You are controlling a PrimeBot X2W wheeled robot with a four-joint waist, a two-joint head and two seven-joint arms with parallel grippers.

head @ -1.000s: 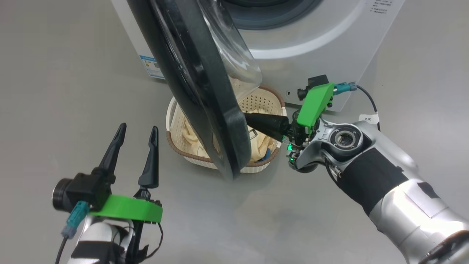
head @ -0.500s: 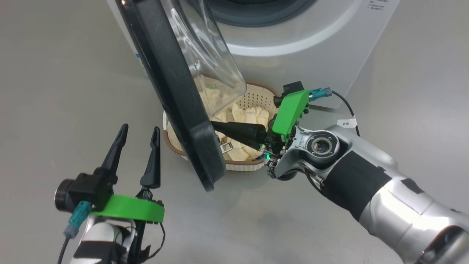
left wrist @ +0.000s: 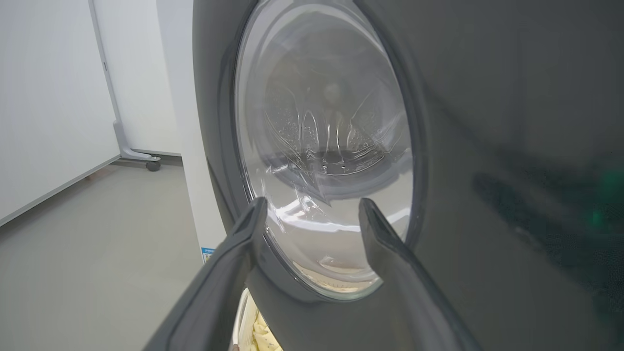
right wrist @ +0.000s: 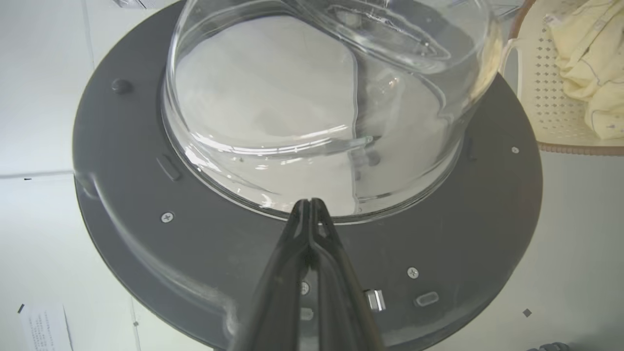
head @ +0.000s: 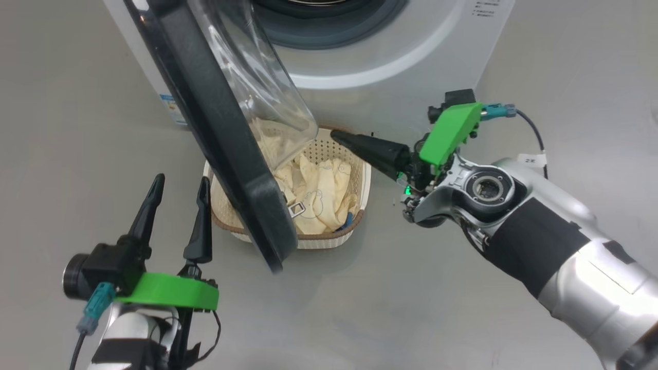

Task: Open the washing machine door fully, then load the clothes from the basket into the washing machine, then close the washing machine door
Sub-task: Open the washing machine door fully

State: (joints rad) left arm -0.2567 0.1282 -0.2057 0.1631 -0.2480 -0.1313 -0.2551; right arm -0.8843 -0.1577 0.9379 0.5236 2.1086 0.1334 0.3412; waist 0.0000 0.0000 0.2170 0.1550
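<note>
The washing machine (head: 390,61) stands at the top of the head view, its door (head: 213,128) swung out to the left, the clear glass bowl facing right. Under the door's lower edge sits the basket (head: 329,240) with pale yellow clothes (head: 318,190) and a small blue piece (head: 349,220). My right gripper (head: 335,134) is shut, holds nothing and points left over the basket's far rim, apart from the door. Its wrist view shows the door's inner face (right wrist: 122,161) beyond the shut gripper (right wrist: 309,202). My left gripper (head: 180,181) stands open left of the door's outer face (left wrist: 487,122).
Grey floor surrounds the machine and basket. A white wall panel on a castor foot (left wrist: 146,161) stands left of the washer. The door's metal latch (head: 297,209) juts out above the clothes. The basket (right wrist: 546,97) lies at the upper right of the right wrist view.
The door has swung further out to the left. My shut right gripper has left the door's inner rim and drawn back to the right and up. The head camera has shifted.
</note>
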